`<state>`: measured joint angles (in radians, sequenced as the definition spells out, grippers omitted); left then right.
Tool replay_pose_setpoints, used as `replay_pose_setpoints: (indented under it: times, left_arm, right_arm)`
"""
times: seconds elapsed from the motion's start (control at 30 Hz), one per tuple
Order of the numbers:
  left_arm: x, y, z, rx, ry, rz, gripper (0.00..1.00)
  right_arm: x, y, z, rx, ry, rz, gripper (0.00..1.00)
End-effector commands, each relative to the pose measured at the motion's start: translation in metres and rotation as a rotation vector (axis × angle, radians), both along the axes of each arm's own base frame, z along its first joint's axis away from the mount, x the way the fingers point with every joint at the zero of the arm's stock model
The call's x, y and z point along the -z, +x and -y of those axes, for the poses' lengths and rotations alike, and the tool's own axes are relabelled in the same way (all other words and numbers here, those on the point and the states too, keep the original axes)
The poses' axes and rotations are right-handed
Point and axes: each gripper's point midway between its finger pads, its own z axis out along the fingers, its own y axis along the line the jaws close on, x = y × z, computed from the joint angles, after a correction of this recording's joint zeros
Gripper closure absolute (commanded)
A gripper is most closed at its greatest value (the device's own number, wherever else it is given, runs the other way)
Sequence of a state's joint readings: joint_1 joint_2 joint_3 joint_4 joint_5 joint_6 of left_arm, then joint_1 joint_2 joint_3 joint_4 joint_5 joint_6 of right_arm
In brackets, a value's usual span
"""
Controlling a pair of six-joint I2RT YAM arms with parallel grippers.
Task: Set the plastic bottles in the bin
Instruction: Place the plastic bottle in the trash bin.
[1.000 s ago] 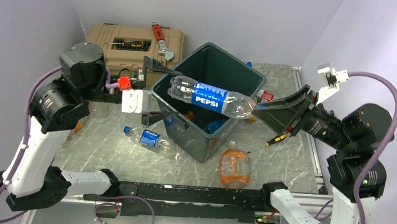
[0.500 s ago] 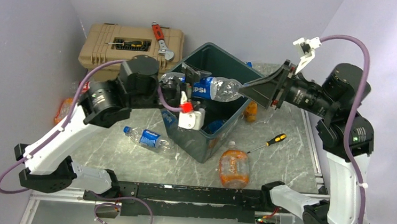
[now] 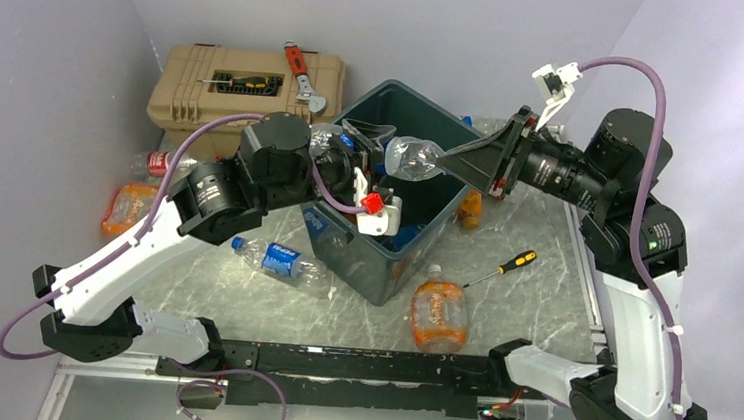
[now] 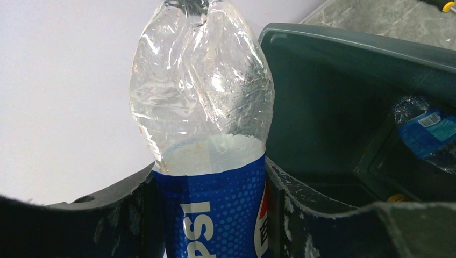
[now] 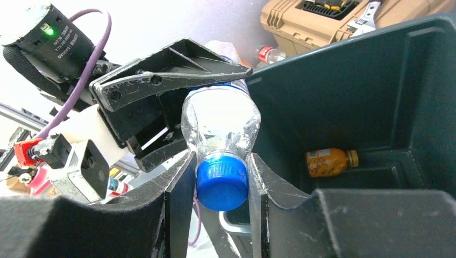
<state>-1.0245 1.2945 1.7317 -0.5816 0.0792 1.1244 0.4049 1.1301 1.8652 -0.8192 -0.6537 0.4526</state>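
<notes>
A crushed clear Pepsi bottle (image 3: 414,158) hangs level over the dark green bin (image 3: 389,267). My right gripper (image 3: 444,161) is shut on its blue cap (image 5: 222,183). My left gripper (image 3: 358,149) is shut on the blue label (image 4: 215,215), a finger pressed on each side. Inside the bin (image 5: 376,80) lie an orange bottle (image 5: 329,161) and a blue-labelled bottle (image 4: 430,131). On the table are a blue-labelled bottle (image 3: 279,260), a crushed orange bottle (image 3: 437,313), another orange one (image 3: 128,206) and a red-capped one (image 3: 156,163) at the left.
A tan toolbox (image 3: 247,85) stands behind the bin at the back left with a red wrench (image 3: 299,69) on it. A yellow-handled screwdriver (image 3: 516,264) lies on the table right of the bin. A small orange bottle (image 3: 468,210) sits by the bin's right wall.
My left arm swung right from beside the bin to the bottle and its jaws closed on the label. My right arm carried the bottle back over the bin.
</notes>
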Motion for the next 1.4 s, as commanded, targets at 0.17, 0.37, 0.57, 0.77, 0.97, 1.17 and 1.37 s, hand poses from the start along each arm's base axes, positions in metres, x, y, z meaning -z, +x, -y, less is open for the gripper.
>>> replay_pose_setpoints:
  times: [0.17, 0.37, 0.57, 0.77, 0.97, 1.17, 1.37]
  left_arm:
    - [-0.033, -0.010, -0.003, 0.022, -0.135, 0.018, 0.67]
    - [-0.060, -0.014, -0.008, 0.002, -0.316, -0.080, 0.85]
    - [-0.086, -0.028, -0.020, 0.014, -0.602, -0.318, 0.92]
    - [-0.077, -0.029, -0.016, 0.102, -0.860, -0.680, 0.88]
    - [-0.060, 0.033, 0.008, 0.088, -0.895, -1.062, 0.78]
    - [-0.064, 0.085, 0.022, 0.132, -0.982, -1.130, 0.79]
    - [-0.039, 0.113, 0.057, 0.243, -0.971, -1.194, 0.70]
  right_arm:
    - [-0.035, -0.031, 0.000, -0.081, 0.104, 0.112, 0.30]
    - [-0.064, -0.059, 0.020, -0.017, 0.232, 0.258, 0.00]
    - [-0.056, -0.084, 0.082, 0.288, 0.354, 0.467, 0.00]
    - [0.025, -0.082, 0.125, 0.529, 0.407, 0.443, 0.02]
    - [0.090, -0.062, 0.139, 0.654, 0.380, 0.337, 0.02]
    - [0.131, -0.047, 0.149, 0.745, 0.349, 0.251, 0.00]
    - [0.171, -0.043, 0.152, 0.779, 0.386, 0.165, 0.00]
